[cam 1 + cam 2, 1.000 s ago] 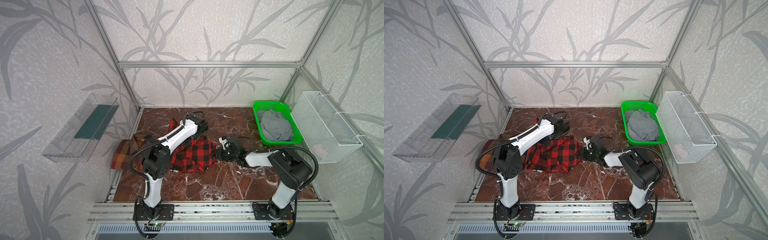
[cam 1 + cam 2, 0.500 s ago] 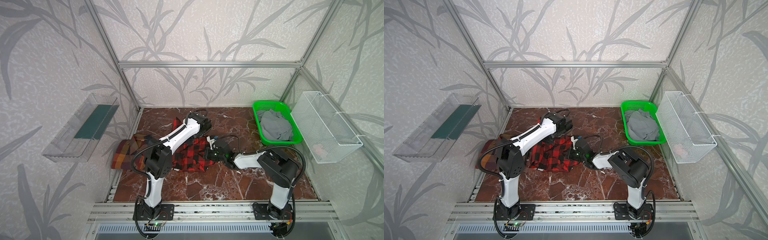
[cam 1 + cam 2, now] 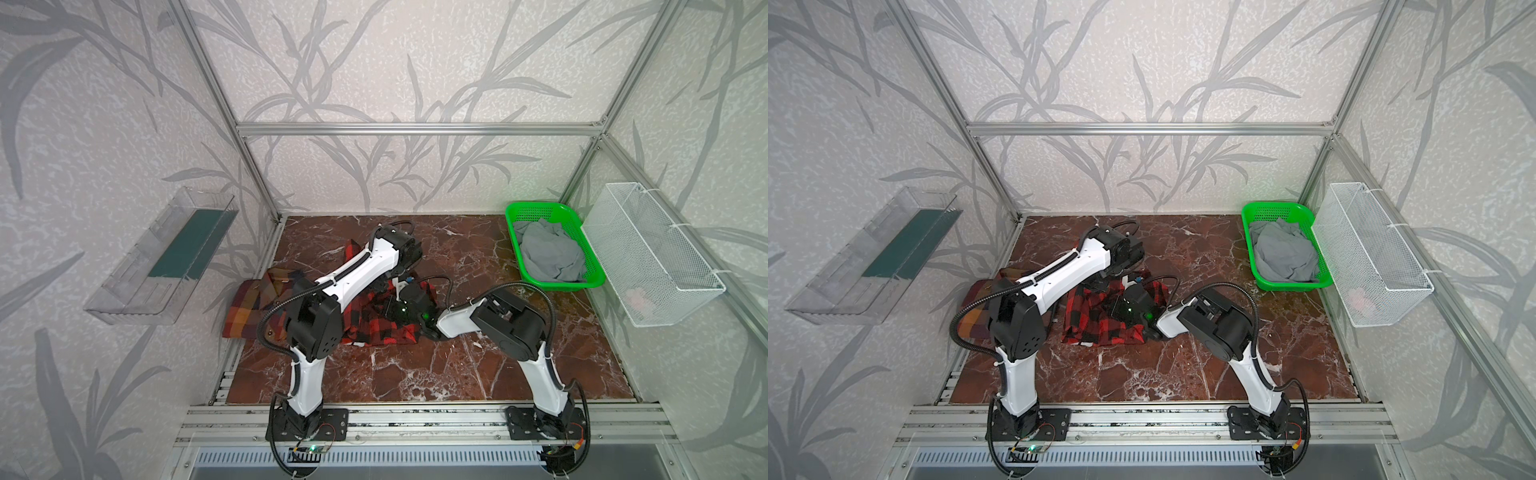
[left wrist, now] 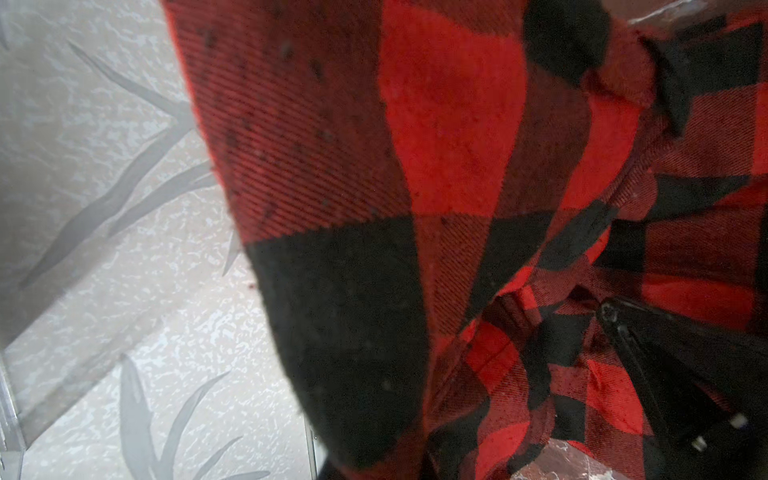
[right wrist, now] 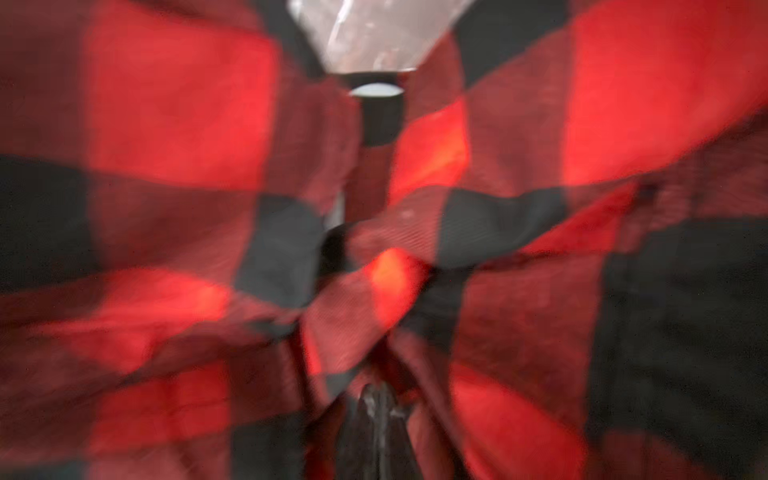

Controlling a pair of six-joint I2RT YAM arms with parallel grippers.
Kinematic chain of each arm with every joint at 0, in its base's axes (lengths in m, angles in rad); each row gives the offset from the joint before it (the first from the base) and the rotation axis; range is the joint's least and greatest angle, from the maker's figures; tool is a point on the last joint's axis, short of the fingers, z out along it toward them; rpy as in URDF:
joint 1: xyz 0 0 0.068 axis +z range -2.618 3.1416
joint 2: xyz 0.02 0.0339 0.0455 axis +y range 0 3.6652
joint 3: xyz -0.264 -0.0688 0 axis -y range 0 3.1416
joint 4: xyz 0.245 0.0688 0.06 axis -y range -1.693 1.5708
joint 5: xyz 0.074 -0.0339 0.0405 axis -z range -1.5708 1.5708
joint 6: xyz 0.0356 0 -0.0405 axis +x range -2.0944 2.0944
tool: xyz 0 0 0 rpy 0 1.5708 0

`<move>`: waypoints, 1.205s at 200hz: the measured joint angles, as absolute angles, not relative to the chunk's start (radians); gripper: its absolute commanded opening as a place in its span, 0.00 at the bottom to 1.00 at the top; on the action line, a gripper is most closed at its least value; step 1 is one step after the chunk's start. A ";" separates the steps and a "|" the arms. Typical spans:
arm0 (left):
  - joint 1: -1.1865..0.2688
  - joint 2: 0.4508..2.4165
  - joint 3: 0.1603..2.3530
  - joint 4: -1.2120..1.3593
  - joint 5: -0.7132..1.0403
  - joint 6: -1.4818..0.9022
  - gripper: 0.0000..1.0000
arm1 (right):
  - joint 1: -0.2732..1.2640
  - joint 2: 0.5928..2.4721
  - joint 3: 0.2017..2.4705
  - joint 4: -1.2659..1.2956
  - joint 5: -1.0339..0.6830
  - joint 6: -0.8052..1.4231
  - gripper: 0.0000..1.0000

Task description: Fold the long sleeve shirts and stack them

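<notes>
Both tools are closed on cloth. The right tool (image 5: 376,397) shows its tips pinched together with checked fabric bunched over them. The left tool (image 3: 385,286), mostly hidden under its own wrist in both top views, is also closed, and cloth hangs right in front of its camera, so I judge that it holds a fold too. The marble-patterned desk (image 3: 457,365) carries the red-and-black buffalo check shirt (image 3: 374,328), which lies rumpled at the middle left of both top views, far from folded. The brown plaid shirt (image 3: 249,307) lies flatter at the left edge, and the left arm hides whether the two shirts touch. At the upper right stands a green basket (image 3: 536,205) with grey cloth (image 3: 548,253) in it. The main risk is crowding. The two tools sit very near each other over one bunch, so a careless pull could knock them together or twist the fabric instead of spreading it. A shallow pinch may slip on soft flannel. Cloth draped over both wrist cameras leaves little view to correct by, and a drag toward the left could disturb the brown plaid shirt.
</notes>
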State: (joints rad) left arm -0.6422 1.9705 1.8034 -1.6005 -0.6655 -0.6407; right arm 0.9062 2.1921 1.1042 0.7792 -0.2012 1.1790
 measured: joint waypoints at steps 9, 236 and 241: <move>-0.642 1.971 1.803 -1.600 -0.662 -0.643 0.00 | 0.912 2.200 1.122 0.778 -0.198 1.181 0.00; -0.659 1.961 1.778 -1.604 -0.619 -0.682 0.00 | 1.004 2.409 1.436 0.787 -0.191 1.182 0.00; -0.661 1.961 1.778 -1.604 -0.618 -0.683 0.00 | 1.006 2.413 1.443 0.785 -0.192 1.182 0.00</move>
State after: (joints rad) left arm -0.6609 1.9610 1.7779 -1.6039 -0.6178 -0.6827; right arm 1.0061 2.4130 1.4429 0.7849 -0.1917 1.1824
